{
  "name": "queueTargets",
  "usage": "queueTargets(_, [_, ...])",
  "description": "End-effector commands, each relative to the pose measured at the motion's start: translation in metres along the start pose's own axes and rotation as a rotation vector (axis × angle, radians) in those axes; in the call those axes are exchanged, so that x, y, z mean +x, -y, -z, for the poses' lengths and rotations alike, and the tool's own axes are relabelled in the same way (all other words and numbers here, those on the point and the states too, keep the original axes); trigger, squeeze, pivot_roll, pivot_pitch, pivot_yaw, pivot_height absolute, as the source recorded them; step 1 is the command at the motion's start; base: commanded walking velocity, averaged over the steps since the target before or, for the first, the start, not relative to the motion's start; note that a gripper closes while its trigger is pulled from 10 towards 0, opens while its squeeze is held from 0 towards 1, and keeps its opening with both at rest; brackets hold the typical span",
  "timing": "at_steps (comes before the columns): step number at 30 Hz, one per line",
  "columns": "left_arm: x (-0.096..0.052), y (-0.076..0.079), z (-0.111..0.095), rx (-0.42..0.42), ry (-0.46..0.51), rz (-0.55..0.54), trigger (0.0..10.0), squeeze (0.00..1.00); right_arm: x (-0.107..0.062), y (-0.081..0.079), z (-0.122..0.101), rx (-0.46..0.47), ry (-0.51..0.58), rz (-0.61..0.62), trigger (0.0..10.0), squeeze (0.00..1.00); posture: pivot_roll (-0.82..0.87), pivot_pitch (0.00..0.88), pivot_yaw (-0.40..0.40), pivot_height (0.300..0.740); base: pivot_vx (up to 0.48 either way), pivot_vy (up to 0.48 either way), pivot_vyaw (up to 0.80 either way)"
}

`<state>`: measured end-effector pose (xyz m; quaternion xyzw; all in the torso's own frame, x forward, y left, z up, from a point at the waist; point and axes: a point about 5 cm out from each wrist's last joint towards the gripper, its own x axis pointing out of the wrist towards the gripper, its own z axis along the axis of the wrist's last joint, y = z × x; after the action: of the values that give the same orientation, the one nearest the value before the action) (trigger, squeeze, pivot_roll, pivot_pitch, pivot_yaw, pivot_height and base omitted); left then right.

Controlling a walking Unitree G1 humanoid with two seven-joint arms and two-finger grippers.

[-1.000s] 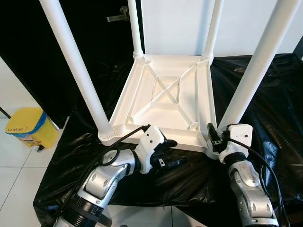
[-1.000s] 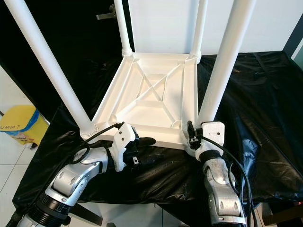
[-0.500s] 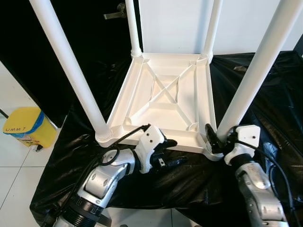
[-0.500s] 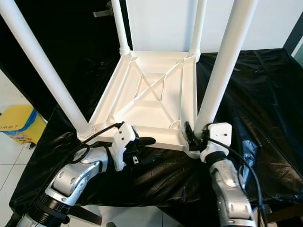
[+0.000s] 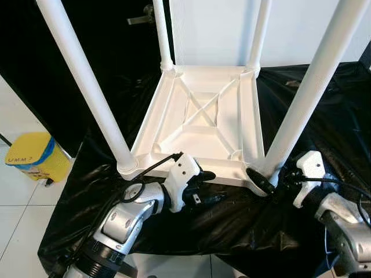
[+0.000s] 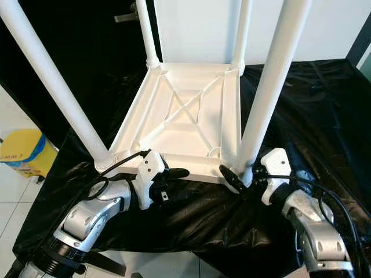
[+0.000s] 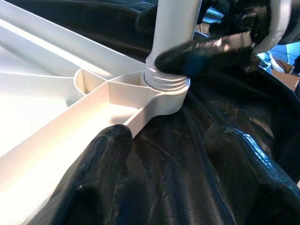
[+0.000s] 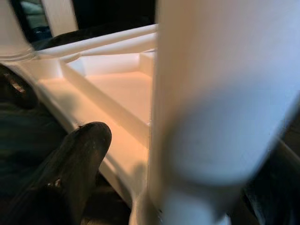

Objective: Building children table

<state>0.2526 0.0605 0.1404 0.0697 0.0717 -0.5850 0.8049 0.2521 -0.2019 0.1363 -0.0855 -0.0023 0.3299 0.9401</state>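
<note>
While the upturned table [image 5: 203,124] lies on the black-covered desk [image 5: 232,214] with all four legs standing, the right gripper [image 6: 243,174] is open around the near right leg [image 5: 307,92]; the left gripper [image 5: 203,185], unclenched, hovers beside the near rim. Likely only tightening remains.

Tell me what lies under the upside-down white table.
A crinkled black plastic sheet spreads beneath the table on all sides. What supports the sheet is covered; white floor tiles show beyond its edge.
</note>
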Motion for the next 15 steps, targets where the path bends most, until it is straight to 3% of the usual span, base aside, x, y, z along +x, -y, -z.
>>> queueTargets(1, [-0.002,0.0,-0.003,0.008,-0.002,0.017,10.0,0.0,0.003,0.0,0.004,-0.003,-0.019,-0.033,10.0,0.0,-0.18,0.043,0.068,0.74,0.0,0.0,0.0])
queueTargets(8, [-0.003,0.0,-0.003,0.006,0.001,0.009,10.0,0.0,0.013,0.005,0.013,-0.03,-0.06,-0.055,10.0,0.0,-0.17,0.046,0.062,0.74,0.0,0.0,0.0])
queueTargets(9, [-0.003,0.0,-0.004,0.005,0.002,0.008,10.0,0.0,0.014,0.006,0.014,-0.028,-0.062,-0.058,7.8,0.0,-0.17,0.045,0.058,0.74,0.0,0.0,0.0])
queueTargets(10, [-0.003,0.001,-0.003,0.004,0.002,0.005,10.0,0.0,0.015,0.006,0.016,-0.024,-0.065,-0.059,3.3,0.0,-0.16,0.047,0.055,0.74,0.0,0.0,0.0])
queueTargets(12, [-0.003,0.001,-0.003,0.003,0.002,0.003,10.0,0.0,0.015,0.006,0.017,-0.02,-0.066,-0.059,3.3,0.0,-0.16,0.047,0.055,0.74,0.0,0.0,0.0])
queueTargets(13, [-0.003,0.002,-0.003,0.001,0.002,0.001,10.0,0.0,0.016,0.006,0.018,-0.02,-0.067,-0.06,0.0,0.0,-0.16,0.046,0.052,0.74,0.0,0.0,0.0])
queueTargets(15, [-0.004,0.002,-0.002,-0.001,0.002,0.0,10.0,0.0,0.015,0.005,0.02,-0.02,-0.067,-0.059,0.0,0.0,-0.15,0.044,0.048,0.74,0.0,0.0,0.0])
